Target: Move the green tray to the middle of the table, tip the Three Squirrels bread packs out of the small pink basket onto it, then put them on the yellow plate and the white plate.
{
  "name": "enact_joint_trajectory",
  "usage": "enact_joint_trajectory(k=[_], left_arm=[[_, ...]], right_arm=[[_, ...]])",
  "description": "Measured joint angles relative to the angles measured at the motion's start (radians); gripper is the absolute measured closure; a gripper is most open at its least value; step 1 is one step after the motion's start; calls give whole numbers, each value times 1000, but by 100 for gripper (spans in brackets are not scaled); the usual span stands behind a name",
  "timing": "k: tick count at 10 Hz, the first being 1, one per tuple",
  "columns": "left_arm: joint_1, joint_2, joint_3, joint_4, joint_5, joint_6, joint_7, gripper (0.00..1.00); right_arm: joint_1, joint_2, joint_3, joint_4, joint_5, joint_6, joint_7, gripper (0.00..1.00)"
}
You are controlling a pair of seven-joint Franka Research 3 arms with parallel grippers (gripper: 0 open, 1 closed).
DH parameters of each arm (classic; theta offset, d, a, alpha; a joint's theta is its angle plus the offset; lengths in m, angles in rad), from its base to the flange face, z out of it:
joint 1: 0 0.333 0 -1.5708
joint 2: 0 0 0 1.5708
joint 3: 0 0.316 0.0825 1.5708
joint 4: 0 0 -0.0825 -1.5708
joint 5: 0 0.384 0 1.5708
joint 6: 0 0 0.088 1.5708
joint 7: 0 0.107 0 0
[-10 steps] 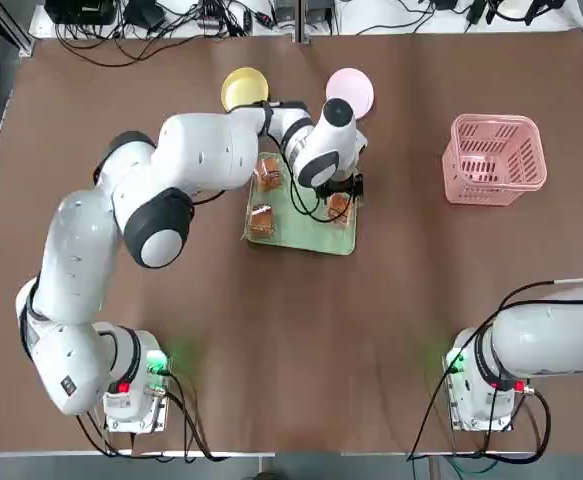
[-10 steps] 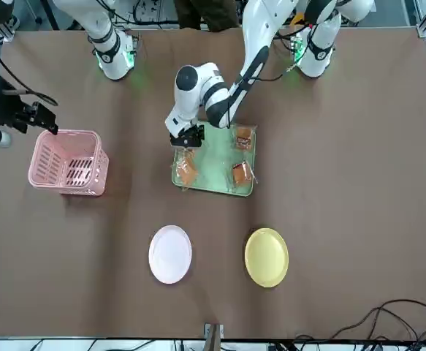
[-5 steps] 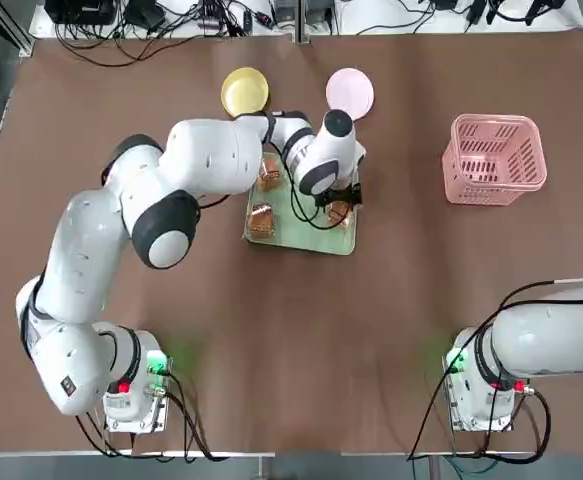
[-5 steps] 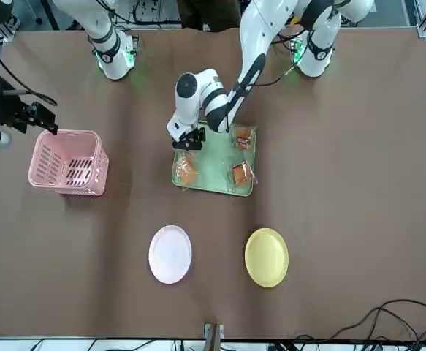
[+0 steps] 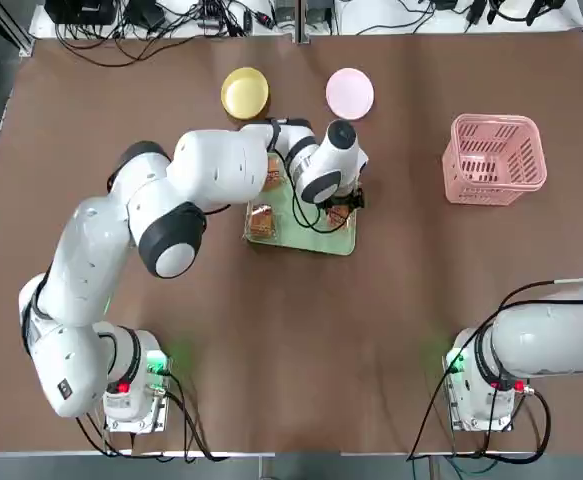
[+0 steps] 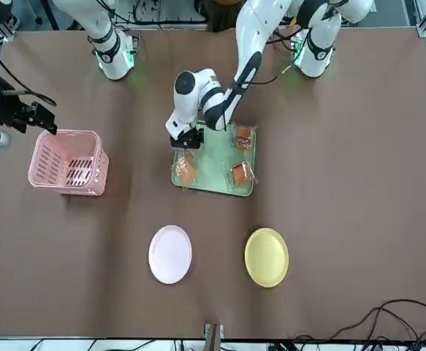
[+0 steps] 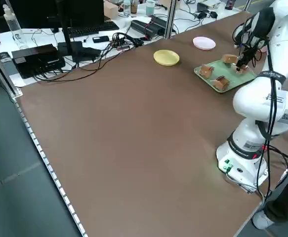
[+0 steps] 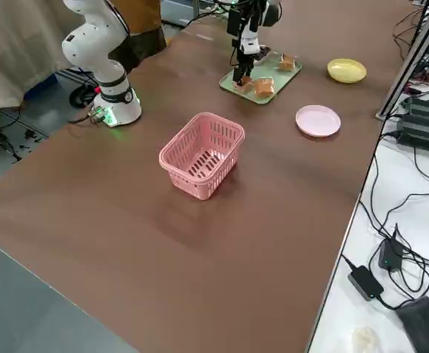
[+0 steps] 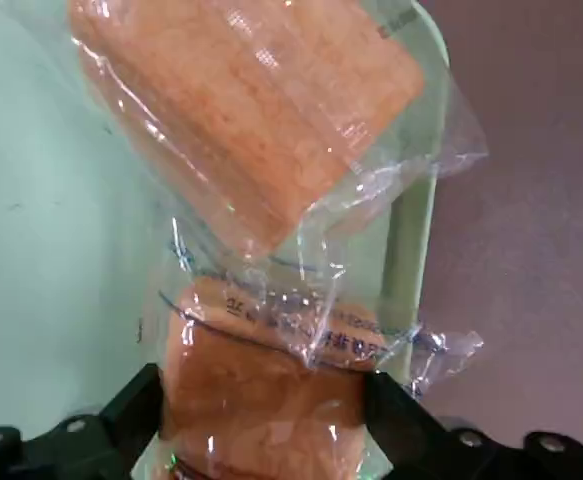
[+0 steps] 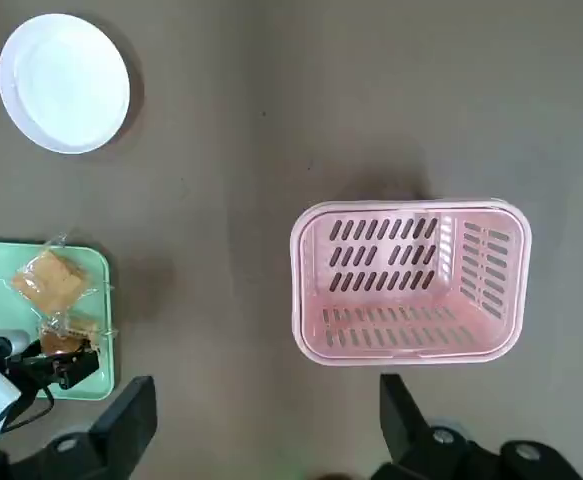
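Note:
The green tray (image 5: 311, 230) lies mid-table with several Three Squirrels bread packs on it, such as one (image 5: 262, 220) at its left side. My left gripper (image 5: 339, 208) is down at the tray's right edge. In the left wrist view its fingers (image 9: 121, 425) press both sides of a bread pack (image 9: 271, 390), and another pack (image 9: 241, 110) lies just beyond. The small pink basket (image 5: 495, 157) stands upright at the right with nothing showing in it. The yellow plate (image 5: 244, 92) and the white plate (image 5: 350, 92) sit bare at the far edge. My right gripper (image 10: 261, 440) hangs open high above the basket.
Cables and equipment (image 5: 161, 20) lie beyond the table's far edge. The arms' bases (image 5: 131, 390) stand at the near edge. Bare brown tabletop (image 5: 301, 340) spreads between the tray and the bases.
My left gripper has shifted slightly along the tray's right side and its fingers have closed in on a bread pack. The right arm has not moved.

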Motion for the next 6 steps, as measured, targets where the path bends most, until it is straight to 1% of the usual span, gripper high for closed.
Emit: enact_joint_trajectory(k=[1,4,6], left_arm=[[0,0,1,2,0,0,0,22],[-4,-1,1,3,0,-2,0,22],[-17,-1,1,6,0,-23,0,22]], right_arm=[[0,0,0,0,0,0,0,1],[-1,0,-1,0,0,-3,0,1],[-1,0,-1,0,0,-9,0,1]])
